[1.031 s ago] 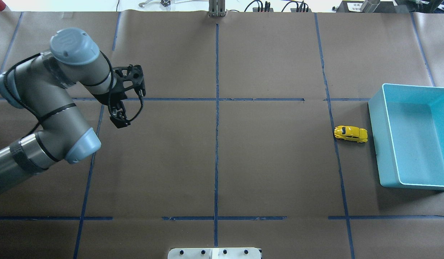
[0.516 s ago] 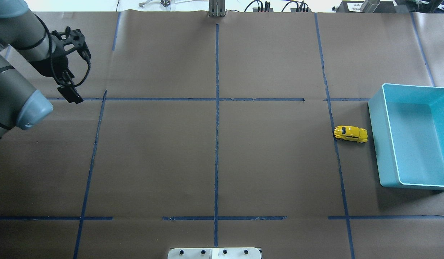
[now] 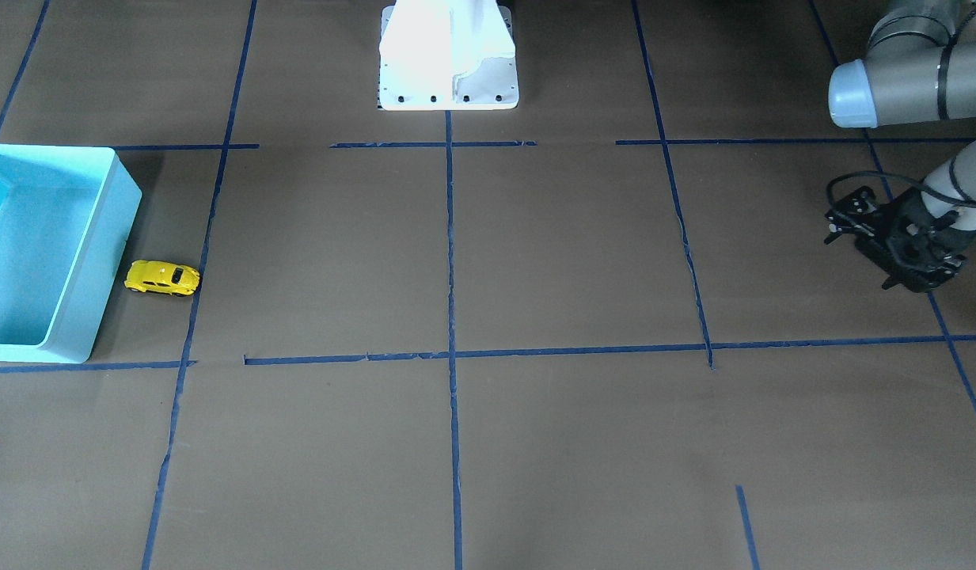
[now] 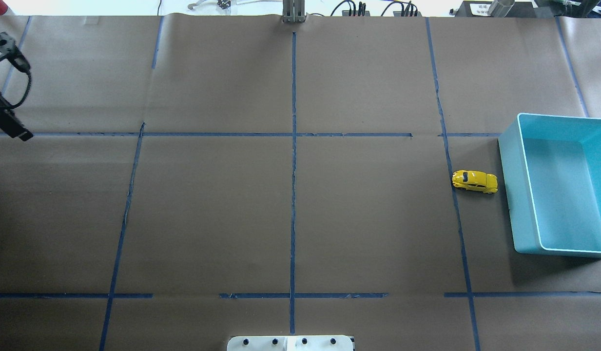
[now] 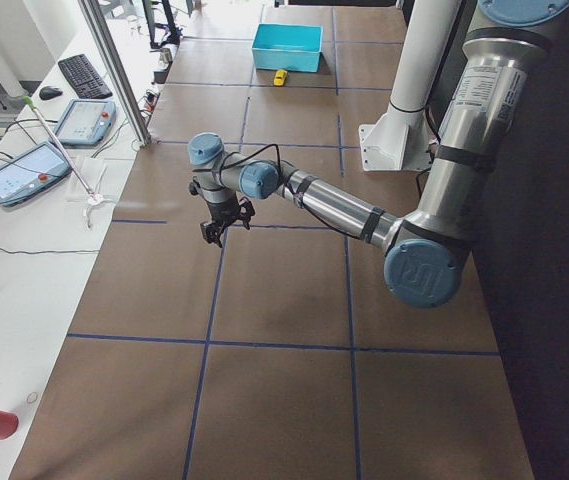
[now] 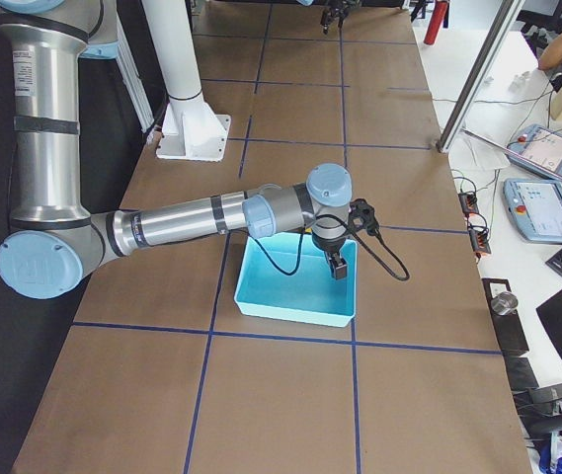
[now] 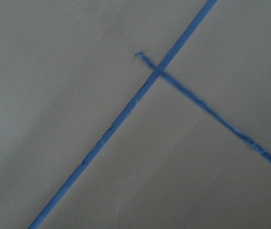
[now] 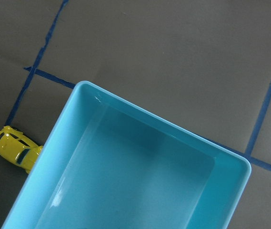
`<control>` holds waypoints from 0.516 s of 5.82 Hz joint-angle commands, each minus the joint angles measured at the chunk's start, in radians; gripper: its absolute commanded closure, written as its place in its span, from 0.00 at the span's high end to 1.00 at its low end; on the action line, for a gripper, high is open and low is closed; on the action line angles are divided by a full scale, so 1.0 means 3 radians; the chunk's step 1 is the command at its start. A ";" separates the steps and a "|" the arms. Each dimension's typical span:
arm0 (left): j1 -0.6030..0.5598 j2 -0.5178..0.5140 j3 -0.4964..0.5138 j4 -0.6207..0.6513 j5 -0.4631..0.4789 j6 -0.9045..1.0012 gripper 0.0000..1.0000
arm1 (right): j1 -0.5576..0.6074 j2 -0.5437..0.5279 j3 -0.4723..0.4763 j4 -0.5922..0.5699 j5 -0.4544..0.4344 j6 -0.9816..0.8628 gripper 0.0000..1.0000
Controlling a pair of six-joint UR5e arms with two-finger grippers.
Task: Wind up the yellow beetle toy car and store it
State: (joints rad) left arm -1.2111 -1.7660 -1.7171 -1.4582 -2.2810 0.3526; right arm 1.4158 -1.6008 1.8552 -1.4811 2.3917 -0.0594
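Observation:
The yellow beetle toy car (image 4: pixel 474 181) stands on the brown table just left of the light blue bin (image 4: pixel 507 195). It also shows in the front view (image 3: pixel 162 278), the exterior left view (image 5: pixel 280 76) and the right wrist view (image 8: pixel 16 148). The bin (image 3: pixel 112 261) is empty (image 8: pixel 149 119). My left gripper (image 4: pixel 10 127) hangs at the table's far left end (image 3: pixel 903 265), far from the car; it is open. My right gripper (image 6: pixel 339 267) shows only in the exterior right view, above the bin (image 6: pixel 290 311); it is open.
The white robot base (image 3: pixel 448 63) stands at the table's near middle edge. Blue tape lines grid the brown paper. A metal post (image 4: pixel 294 12) stands at the far edge. Tablets (image 6: pixel 547 207) lie on the side table.
My left arm has swung from the left-middle of the table out to the far left edge of the overhead view. The car and the bin have not moved.

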 commanded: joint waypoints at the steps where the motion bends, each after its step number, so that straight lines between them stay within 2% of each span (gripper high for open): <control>1: -0.0496 0.0353 0.0022 -0.0007 -0.0233 -0.0009 1.00 | -0.0102 -0.0012 0.0232 0.0018 -0.0031 -0.0001 1.00; 2: -0.0762 0.0491 0.0022 0.0018 -0.0407 -0.0146 1.00 | -0.0127 0.0003 0.0339 0.0018 -0.0117 -0.0006 1.00; 3: -0.0967 0.0583 0.0022 0.0023 -0.0439 -0.0315 1.00 | -0.0350 0.0150 0.0346 0.0018 -0.0235 -0.0001 1.00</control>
State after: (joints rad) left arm -1.4355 -1.6229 -1.7111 -1.4538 -2.3910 0.3015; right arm 1.3584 -1.5862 1.9475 -1.4761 2.3512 -0.0606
